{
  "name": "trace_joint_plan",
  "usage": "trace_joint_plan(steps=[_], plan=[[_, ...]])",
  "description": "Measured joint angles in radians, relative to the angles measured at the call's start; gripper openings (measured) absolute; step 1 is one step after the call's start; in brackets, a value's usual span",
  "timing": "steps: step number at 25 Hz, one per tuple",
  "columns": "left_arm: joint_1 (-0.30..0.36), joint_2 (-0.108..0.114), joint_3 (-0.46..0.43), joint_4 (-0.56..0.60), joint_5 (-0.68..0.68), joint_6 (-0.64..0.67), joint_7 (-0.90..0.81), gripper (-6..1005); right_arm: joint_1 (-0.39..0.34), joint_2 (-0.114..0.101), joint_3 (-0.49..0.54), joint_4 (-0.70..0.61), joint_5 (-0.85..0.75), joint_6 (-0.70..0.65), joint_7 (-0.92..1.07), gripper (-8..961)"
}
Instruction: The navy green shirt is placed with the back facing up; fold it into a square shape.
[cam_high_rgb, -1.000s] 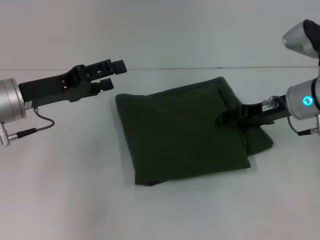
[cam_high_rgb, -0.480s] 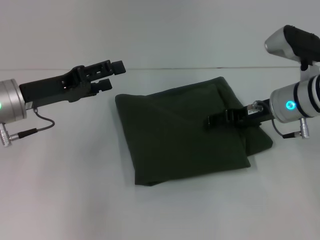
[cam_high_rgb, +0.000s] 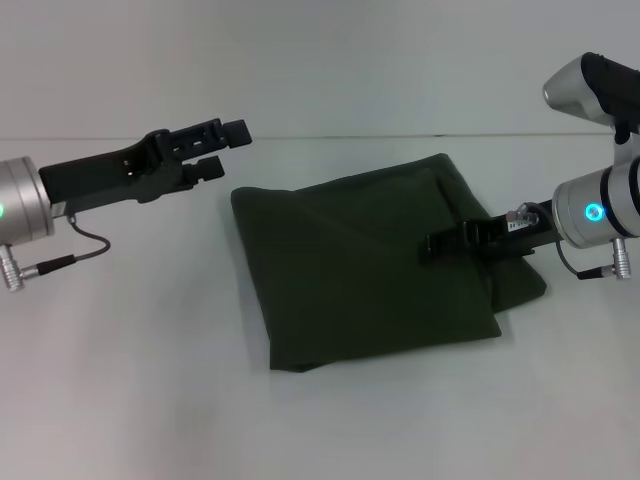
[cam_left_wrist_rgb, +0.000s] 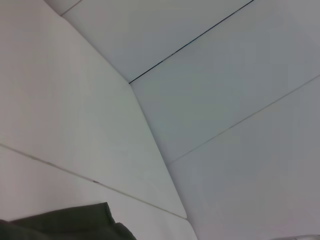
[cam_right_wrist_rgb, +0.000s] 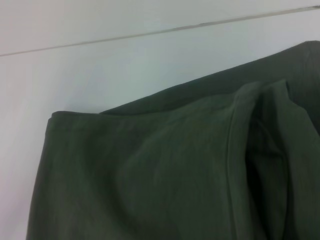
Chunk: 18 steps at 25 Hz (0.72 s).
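Observation:
The navy green shirt (cam_high_rgb: 365, 270) lies plain side up on the white table (cam_high_rgb: 140, 390), folded into a rough square with a narrow flap sticking out at its right edge. No lettering shows. My right gripper (cam_high_rgb: 433, 246) reaches in from the right, low over the shirt's right part. My left gripper (cam_high_rgb: 222, 150) is open and empty, held above the table just beyond the shirt's far left corner. The right wrist view shows the folded cloth (cam_right_wrist_rgb: 165, 170) with a seam and a fold close up. The left wrist view shows only a corner of the shirt (cam_left_wrist_rgb: 65, 225).
The table's far edge (cam_high_rgb: 330, 137) meets a pale wall behind the shirt. Bare white tabletop lies in front of the shirt and to its left. A cable (cam_high_rgb: 70, 255) hangs under my left wrist.
My right gripper slid left over the shirt, then drew back a little to the right. The left arm and the shirt have not moved.

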<state>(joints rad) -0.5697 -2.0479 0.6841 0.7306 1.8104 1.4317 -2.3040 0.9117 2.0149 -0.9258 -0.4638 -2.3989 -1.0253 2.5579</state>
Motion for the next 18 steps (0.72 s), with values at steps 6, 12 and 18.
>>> trace_joint_plan(steps=[6,12,18], plan=[[-0.005,0.000,0.000,-0.007,0.000,-0.004,0.000,918,0.004,0.001,0.005,-0.004,0.005,0.002,0.001,774],[-0.005,0.000,0.000,-0.007,-0.001,-0.015,0.000,918,0.002,0.000,0.014,-0.011,0.007,0.002,0.003,652],[-0.007,-0.001,0.000,-0.007,-0.006,-0.016,0.000,917,0.002,-0.001,0.021,-0.012,0.008,0.002,0.001,299]])
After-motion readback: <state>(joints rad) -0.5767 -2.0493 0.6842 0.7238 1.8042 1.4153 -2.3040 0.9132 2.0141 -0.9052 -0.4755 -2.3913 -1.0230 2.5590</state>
